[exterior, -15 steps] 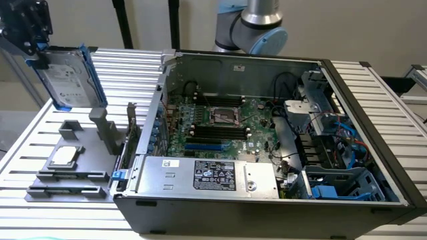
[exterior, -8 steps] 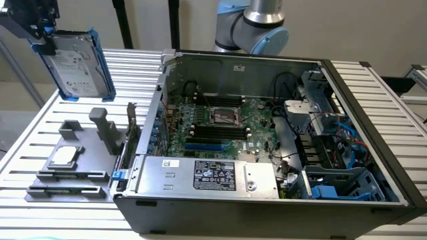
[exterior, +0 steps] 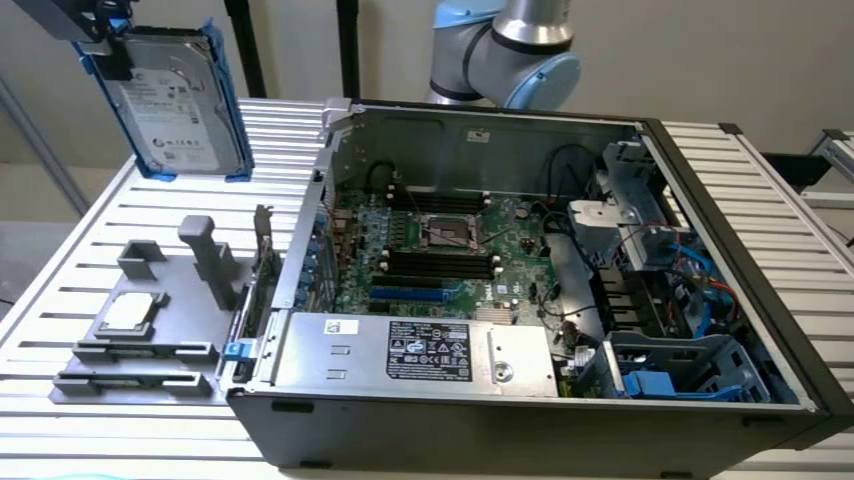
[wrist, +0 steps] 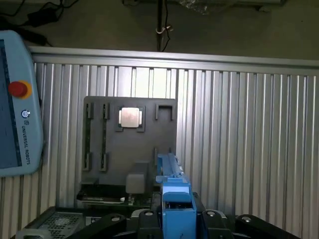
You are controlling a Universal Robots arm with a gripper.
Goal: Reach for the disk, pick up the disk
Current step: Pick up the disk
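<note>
The disk point(exterior: 180, 100), a silver-grey drive with a white label in a blue carrier frame, hangs upright in the air at the exterior view's upper left. My gripper point(exterior: 104, 48) is shut on its top corner, holding it above the slatted table. In the wrist view the disk's blue frame edge point(wrist: 172, 184) runs out from between the black fingers point(wrist: 146, 219), with my gripper point(wrist: 178, 221) clamped on it from both sides. The grey fixture lies on the table well below the disk.
An open computer case point(exterior: 534, 400) with its motherboard fills the table's middle and the exterior view's right. A grey fixture point(exterior: 147, 330) point(wrist: 149, 154) carries a small square silver chip point(wrist: 129, 118). A teach pendant point(wrist: 17, 104) lies on the slatted aluminium table point(wrist: 249, 139).
</note>
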